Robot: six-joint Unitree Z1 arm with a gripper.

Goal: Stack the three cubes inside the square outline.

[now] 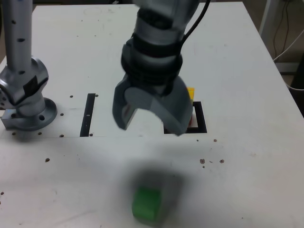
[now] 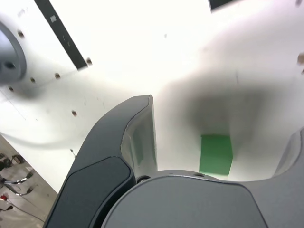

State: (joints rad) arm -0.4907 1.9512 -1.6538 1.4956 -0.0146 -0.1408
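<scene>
Two cubes placed, green one left

My claw hangs wide, empty; yellow cube on red cube inside square outline; green cube at six o'clock on bench, unstacked.

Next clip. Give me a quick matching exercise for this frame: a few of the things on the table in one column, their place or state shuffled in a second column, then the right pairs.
Things:
1. green cube
2. yellow cube
3. gripper
4. narrow black strip

Place or state:
A. jaws open, holding nothing, above the table
B. alone on the bare table nearest the camera in the exterior view
C. flat on the table beside the arm's base
D. at the square outline, mostly hidden behind the gripper

Pairs: 1-B, 2-D, 3-A, 4-C
</scene>
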